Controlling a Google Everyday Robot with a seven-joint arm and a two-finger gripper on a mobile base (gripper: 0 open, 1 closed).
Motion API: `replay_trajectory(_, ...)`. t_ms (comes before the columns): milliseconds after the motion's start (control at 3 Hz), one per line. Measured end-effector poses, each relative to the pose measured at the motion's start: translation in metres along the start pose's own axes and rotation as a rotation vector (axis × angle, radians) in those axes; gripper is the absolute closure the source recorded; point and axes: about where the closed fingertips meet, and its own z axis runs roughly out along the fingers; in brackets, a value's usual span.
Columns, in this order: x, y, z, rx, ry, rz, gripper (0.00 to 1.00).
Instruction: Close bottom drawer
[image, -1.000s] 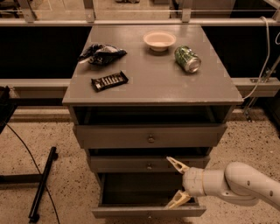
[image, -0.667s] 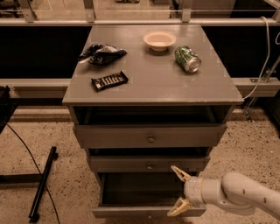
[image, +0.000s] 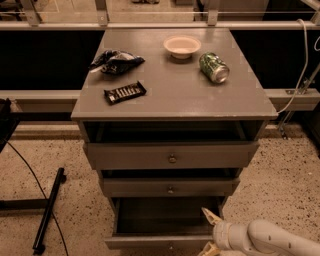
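The bottom drawer (image: 160, 242) of the grey cabinet is pulled far out, its dark inside showing and its slim front panel at the frame's lower edge. My gripper (image: 209, 231) is at the drawer's right front corner, on a white arm coming in from the lower right. Its two tan fingers (image: 210, 216) are spread apart, one over the drawer's inside near the right wall, the other low at the front panel. It holds nothing. The knob is at the very bottom edge, barely visible.
The middle drawer (image: 170, 187) and top drawer (image: 171, 156) above are partly open. On the cabinet top (image: 175, 100) lie a white bowl (image: 182, 46), a green can (image: 214, 67), a chip bag (image: 115, 61) and a chocolate bar (image: 125, 92). A black stand (image: 47, 210) lies on the floor, left.
My gripper has moved down and slightly right, from beside the middle drawer's front to the bottom drawer's right front corner. The drawers have not moved.
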Motion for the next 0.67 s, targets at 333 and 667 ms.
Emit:
replay_trajectory(333, 0.034, 0.007, 0.029, 0.024, -0.053, -0.041, 0.0)
replay_trajectory(667, 0.048, 0.009, 0.046, 0.016, -0.08, -0.031, 0.0)
